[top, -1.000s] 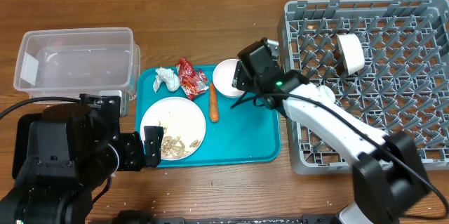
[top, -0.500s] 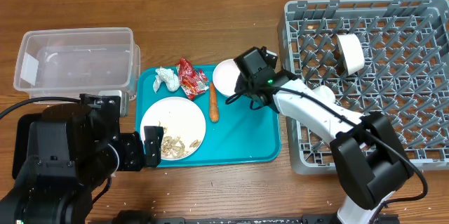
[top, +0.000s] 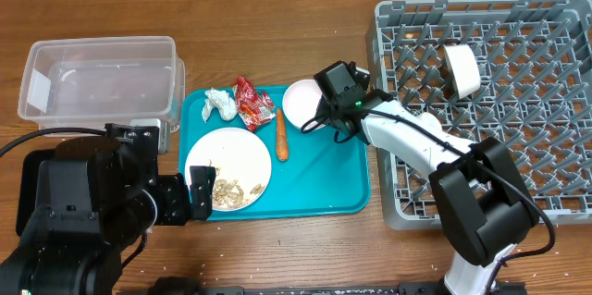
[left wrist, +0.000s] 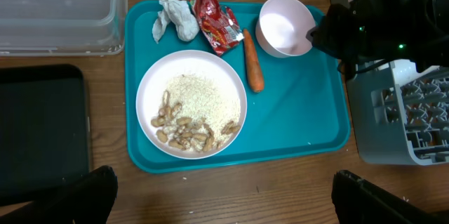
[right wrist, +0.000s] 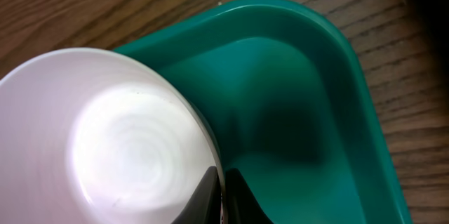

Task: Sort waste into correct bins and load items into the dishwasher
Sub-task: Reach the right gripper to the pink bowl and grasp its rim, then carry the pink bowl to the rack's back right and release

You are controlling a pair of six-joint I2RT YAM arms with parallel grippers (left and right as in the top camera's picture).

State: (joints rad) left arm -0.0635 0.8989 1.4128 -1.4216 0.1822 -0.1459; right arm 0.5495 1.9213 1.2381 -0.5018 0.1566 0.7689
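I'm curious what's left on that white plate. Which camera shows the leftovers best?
The left wrist view: the food scraps on the plate show clearly as rice and peanut-like bits. Overhead shows them smaller and less distinct. The right wrist view shows only a bowl and the teal tray.

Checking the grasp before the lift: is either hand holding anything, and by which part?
The right hand pinches the pale pink bowl by its rim. The left hand is open and holds nothing.
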